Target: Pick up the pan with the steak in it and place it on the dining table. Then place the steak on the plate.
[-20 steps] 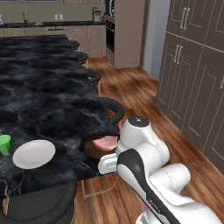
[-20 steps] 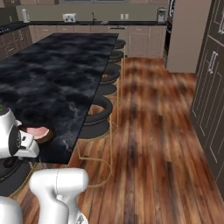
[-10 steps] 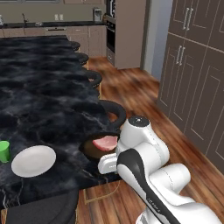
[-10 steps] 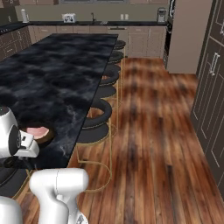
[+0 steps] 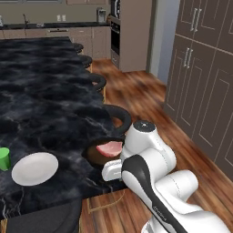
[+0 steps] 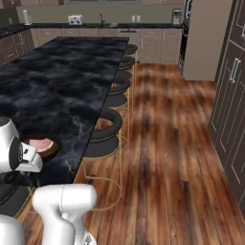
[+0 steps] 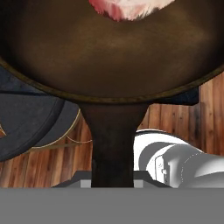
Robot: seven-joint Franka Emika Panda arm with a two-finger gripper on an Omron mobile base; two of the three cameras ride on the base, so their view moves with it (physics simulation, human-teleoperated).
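The pan (image 5: 98,154) is held up in the tool above the near edge of the black marble surface (image 5: 45,100), right in front of the robot's arm. There is 1 steak (image 5: 110,148) lying in it, pink and red. From the hand view, the pan's (image 7: 109,48) long dark handle runs down to the bottom, where the tool's tips are pinching the handle. A white plate (image 5: 34,168) lies left of the pan, with nothing on it. A small green cup (image 5: 4,159) stands just beside the plate. Black stools (image 6: 103,139) line the surface's side.
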